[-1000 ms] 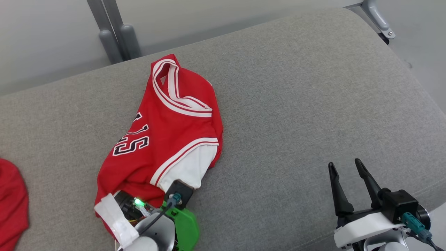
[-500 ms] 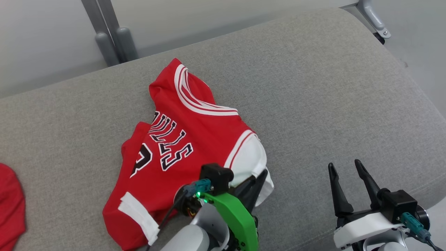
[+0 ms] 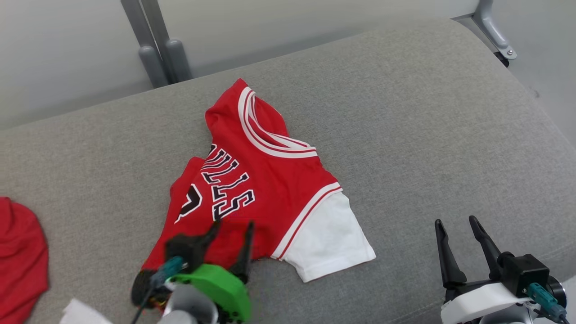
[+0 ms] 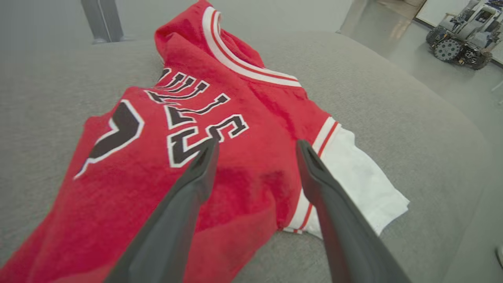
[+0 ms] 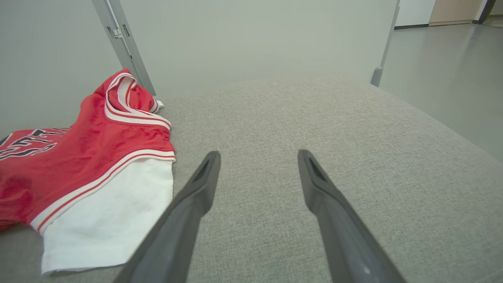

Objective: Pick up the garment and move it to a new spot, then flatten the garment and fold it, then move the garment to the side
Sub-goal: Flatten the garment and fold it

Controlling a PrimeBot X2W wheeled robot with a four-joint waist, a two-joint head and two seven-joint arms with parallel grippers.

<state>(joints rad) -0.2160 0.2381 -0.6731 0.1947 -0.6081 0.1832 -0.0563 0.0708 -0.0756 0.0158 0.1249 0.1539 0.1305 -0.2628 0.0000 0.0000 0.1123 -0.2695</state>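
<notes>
The garment (image 3: 265, 180) is a small red jersey with black and white lettering, white-striped trim and a white sleeve (image 3: 328, 240). It lies rumpled on the grey cushion (image 3: 427, 135), collar toward the far edge. My left gripper (image 3: 231, 227) hangs open over the jersey's near hem, nothing between its fingers; the left wrist view has the jersey (image 4: 220, 129) spread under the open left gripper (image 4: 255, 145). My right gripper (image 3: 456, 222) stands open at the lower right, apart from the cloth. From the right wrist, the jersey (image 5: 90, 145) lies left of the open right gripper (image 5: 257, 155).
A second red cloth (image 3: 20, 261) lies at the cushion's left edge. Grey metal posts (image 3: 155, 49) stand behind the cushion. A wheeled machine (image 4: 459, 35) sits on the floor to the right. Bare cushion stretches right of the jersey.
My left gripper has let go of the jersey and moved up a little, now open. The jersey has dropped and spread, its white sleeve lying flat. The right gripper held still; the camera shifted slightly.
</notes>
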